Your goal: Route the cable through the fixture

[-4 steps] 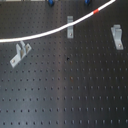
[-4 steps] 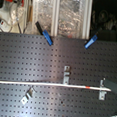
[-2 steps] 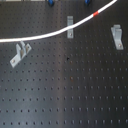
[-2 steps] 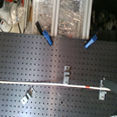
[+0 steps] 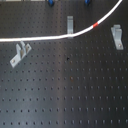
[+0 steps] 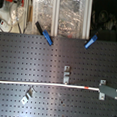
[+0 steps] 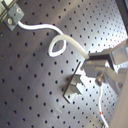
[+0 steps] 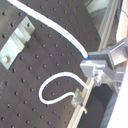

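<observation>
My pincer (image 8: pixel 92 70), a grey metal two-fingered claw, is pinching the long thin flexible white cable (image 5: pixel 45 37) near one end; in the second wrist view the cord runs straight into my closed fingers (image 8: pixel 100 59), and past them its tail curls into a loop (image 8: pixel 50 85) and ends in a metal block at the board's edge. In the first wrist view the same loop (image 7: pixel 57 46) lies beside my claw (image 7: pixel 97 67).

The cable stretches over the black perforated metal board (image 5: pixel 65 95). In the first exterior view it comes in from the first exterior view's left, passes just below the upright grey metal bracket (image 5: pixel 70 23) at the top middle, then climbs toward the upper right, where its short red band (image 5: pixel 96 23) sits. It runs above the tilted grey bracket (image 5: pixel 19 53) at the first exterior view's left and stays apart from the grey bracket (image 5: pixel 117 36) at the first exterior view's right. I cannot tell whether it touches the middle bracket.

In the second exterior view the cable (image 6: pixel 42 84) lies as a nearly straight horizontal line, just below the small middle bracket (image 6: pixel 66 75), with the red band (image 6: pixel 89 88) near my claw (image 6: pixel 108 91) at the second exterior view's right. Two blue-handled clamps (image 6: pixel 48 38) grip the board's far edge.
</observation>
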